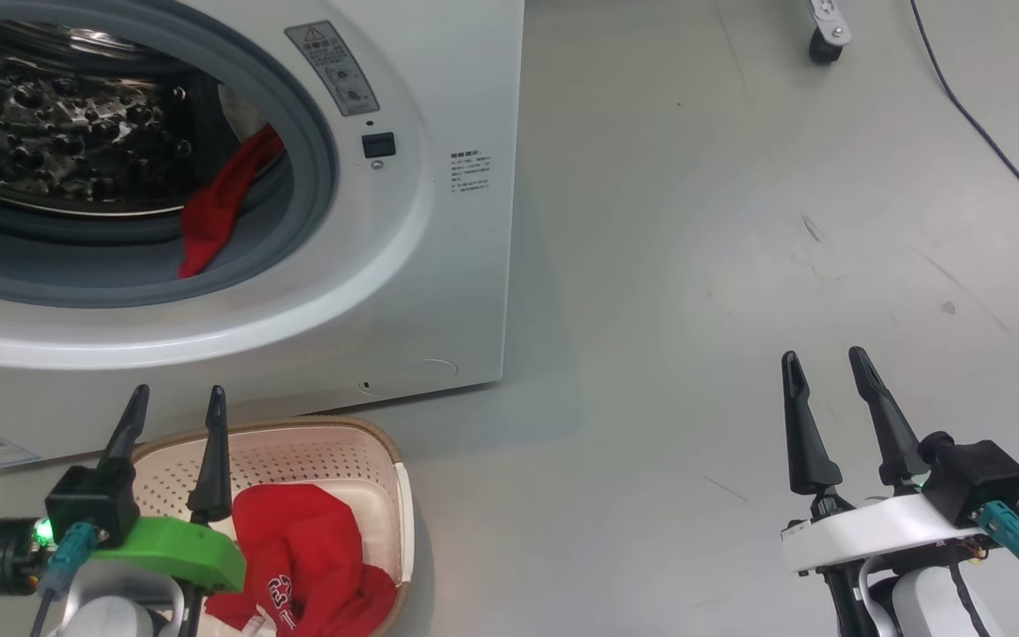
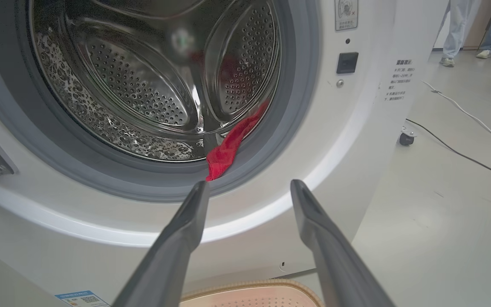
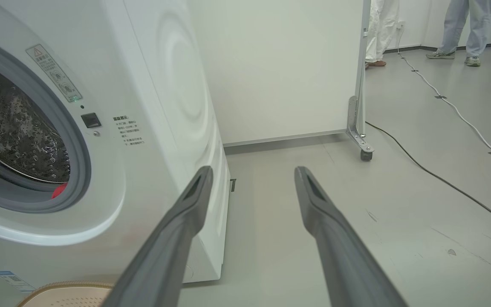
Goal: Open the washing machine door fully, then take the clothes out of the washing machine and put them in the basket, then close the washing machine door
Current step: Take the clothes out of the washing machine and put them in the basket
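Red cloth is what the next move turns on: a garment [image 1: 222, 203] hangs as a narrow strip out of the washing machine [image 1: 439, 265], draped from the edge of the steel drum [image 1: 49, 115] down over the grey gasket [image 1: 319, 177] at the lower right of the machine's open mouth. Its long axis runs diagonally, from inside the drum outward and down to a loose end resting on the gasket lip. Seen along the left gripper [image 1: 178, 391], that loose end sits just above and ahead of the left fingertip, so we judge a short reach forward and up into the machine's mouth would bring it between the fingers. Both fingers stand spread wide with nothing between them. The right gripper [image 1: 823, 354] is equally spread and empty, and it hangs over bare floor well off the machine's right side, so the left arm is plainly the nearer one. The cloth looks soft, limp and thin, folded on itself, with no white panel or print that we can make out from here. Directly in front of the machine, touching or nearly touching its base, stands the cream basket [image 1: 390, 469], and another red garment with a white logo [image 1: 306, 557] lies crumpled inside it.
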Controlling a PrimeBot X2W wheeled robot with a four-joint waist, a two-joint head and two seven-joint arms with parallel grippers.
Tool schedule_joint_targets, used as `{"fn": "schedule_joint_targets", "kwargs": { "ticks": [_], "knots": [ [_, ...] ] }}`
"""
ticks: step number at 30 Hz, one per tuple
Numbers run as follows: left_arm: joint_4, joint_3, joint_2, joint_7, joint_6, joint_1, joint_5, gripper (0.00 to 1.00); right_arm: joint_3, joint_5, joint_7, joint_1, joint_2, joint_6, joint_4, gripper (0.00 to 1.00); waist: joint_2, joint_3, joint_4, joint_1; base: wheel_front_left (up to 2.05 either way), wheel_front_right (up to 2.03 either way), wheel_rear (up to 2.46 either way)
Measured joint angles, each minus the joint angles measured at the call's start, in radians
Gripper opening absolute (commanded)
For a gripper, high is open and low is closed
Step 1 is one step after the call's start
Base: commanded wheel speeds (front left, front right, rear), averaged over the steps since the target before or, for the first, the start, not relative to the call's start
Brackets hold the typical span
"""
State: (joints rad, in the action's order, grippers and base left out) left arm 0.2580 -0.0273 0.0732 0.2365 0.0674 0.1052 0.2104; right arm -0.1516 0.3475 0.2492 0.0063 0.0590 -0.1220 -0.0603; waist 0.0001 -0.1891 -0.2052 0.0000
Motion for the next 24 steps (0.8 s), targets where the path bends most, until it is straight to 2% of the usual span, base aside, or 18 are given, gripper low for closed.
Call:
{"fn": "schedule_joint_targets", "kwargs": {
  "ticks": [10,16,24],
  "knots": [
    [0.001,0.038,0.050,-0.092,-0.010,0.141,0.003,1.00,-0.026,0.022,0.000,-0.037,-0.008,0.000,0.012,1.00,0.0000,-0.091,-0.063,0.0000,0.00,0.00,0.00],
    [0.020,0.091,0.071,-0.179,-0.025,0.245,0.050,1.00,-0.043,0.031,0.000,-0.070,-0.012,0.000,0.022,1.00,0.0000,-0.152,-0.102,0.0000,0.00,0.00,0.00],
    [0.068,0.122,0.141,-0.312,-0.045,0.375,0.059,1.00,-0.054,0.050,0.000,-0.107,-0.015,0.000,0.024,1.00,0.0000,-0.229,-0.158,0.0000,0.00,0.00,0.00]
  ]
}}
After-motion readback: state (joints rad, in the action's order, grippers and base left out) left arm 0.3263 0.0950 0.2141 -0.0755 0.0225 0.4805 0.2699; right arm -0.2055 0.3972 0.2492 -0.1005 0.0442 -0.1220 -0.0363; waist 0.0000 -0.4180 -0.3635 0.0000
